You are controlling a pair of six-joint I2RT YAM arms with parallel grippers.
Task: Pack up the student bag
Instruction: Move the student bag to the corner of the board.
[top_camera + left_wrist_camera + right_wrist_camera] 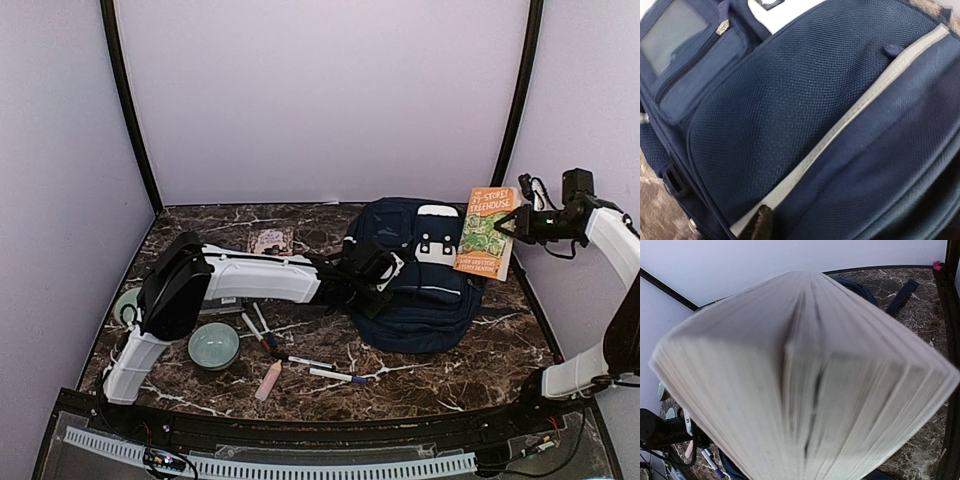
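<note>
Lying flat on the marble table (480, 370), the bag (420, 310) sits between the two grippers, its pale patch and buckles facing up. We see the left gripper (378, 268) low against the bag's left edge. From the left wrist the bag (790, 115) fills the whole picture: navy mesh, a grey stripe (850, 120) running slantwise, and a small window pocket (675, 35) at the upper left. One dark fingertip (760, 226) shows at the bottom edge, on the stripe. The other finger is out of view, so we cannot tell how wide these jaws stand or whether they pinch any cloth.

Over the bag's right edge the right gripper (518, 224) holds a book (487, 232) upright in the air. Its jaws are closed on the book's right edge, and the orange-and-green cover faces the top camera. The book's lower edge overlaps the bag in that view. From the right wrist the book's (805, 390) fanned page edges block nearly everything.

Left of the bag lie several pens (258, 332), a pink tube (268, 380) and a pale green bowl (214, 345). A small patterned card (270, 240) lies off the bag's upper left corner.
</note>
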